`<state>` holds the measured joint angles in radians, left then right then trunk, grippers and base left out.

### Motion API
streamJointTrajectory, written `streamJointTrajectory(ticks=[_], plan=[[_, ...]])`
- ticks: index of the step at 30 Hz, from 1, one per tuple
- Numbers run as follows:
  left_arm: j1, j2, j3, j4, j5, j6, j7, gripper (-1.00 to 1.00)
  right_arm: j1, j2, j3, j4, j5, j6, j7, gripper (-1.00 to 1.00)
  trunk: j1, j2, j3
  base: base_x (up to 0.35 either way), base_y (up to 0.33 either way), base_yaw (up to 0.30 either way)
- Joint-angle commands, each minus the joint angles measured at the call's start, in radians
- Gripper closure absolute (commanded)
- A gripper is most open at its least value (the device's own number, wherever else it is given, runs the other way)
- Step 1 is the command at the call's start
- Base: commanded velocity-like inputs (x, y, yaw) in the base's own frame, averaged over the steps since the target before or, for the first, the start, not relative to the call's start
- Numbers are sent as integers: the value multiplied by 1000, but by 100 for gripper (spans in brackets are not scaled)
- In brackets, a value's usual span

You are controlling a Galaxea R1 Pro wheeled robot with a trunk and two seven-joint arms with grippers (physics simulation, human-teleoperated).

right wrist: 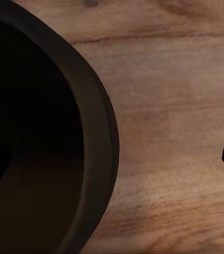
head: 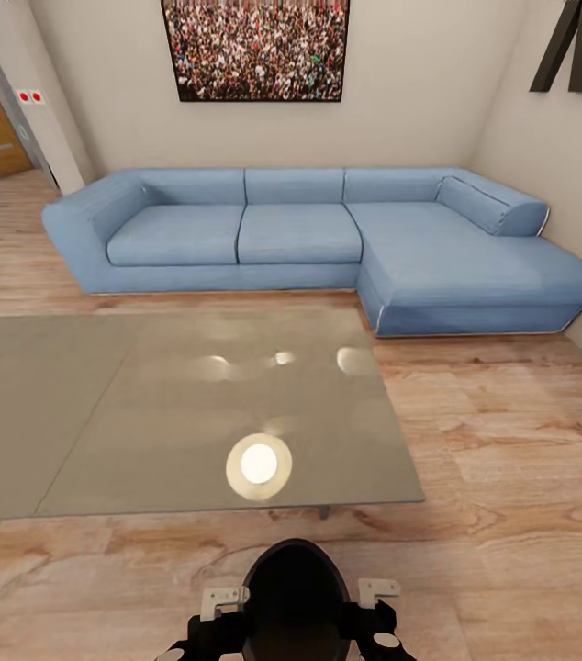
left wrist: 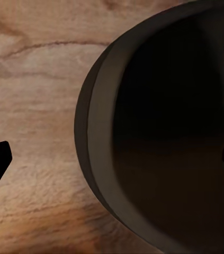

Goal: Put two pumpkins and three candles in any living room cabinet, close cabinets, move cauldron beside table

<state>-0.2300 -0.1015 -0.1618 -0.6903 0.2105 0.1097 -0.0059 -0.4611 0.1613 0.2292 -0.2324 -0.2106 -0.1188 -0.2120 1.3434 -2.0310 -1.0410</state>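
Black cauldron (head: 296, 597), at bottom centre, is gripped across its rim by left pincer (head: 218, 613) and right pincer (head: 375, 606), each straddling one wall, for two-sided carrying near the grey table (head: 144, 413).

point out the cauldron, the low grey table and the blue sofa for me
cauldron (head: 296, 588), head view, on its dark inside just below the far rim.
low grey table (head: 144, 413), head view, on a bare part of its glossy top.
blue sofa (head: 298, 231), head view, on the middle seat cushion.
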Motion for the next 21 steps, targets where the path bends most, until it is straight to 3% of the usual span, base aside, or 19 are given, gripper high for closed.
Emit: streamJointTrajectory(ticks=[1, 16, 21], plan=[[0, 0, -1, -2, 9, 5, -1, -100, -1, 0, 9, 1, -10, -5, -5, -100, -4, 7, 3, 0, 0, 0], [0, -1, -2, -1, 9, 5, -1, -100, -1, 0, 9, 1, -12, -5, -4, -100, -62, 112, 50, 0, 0, 0], [0, -1, -1, -2, 9, 5, -1, -100, -1, 0, 9, 1, -12, -6, -4, -100, -62, 112, 50, 0, 0, 0]])
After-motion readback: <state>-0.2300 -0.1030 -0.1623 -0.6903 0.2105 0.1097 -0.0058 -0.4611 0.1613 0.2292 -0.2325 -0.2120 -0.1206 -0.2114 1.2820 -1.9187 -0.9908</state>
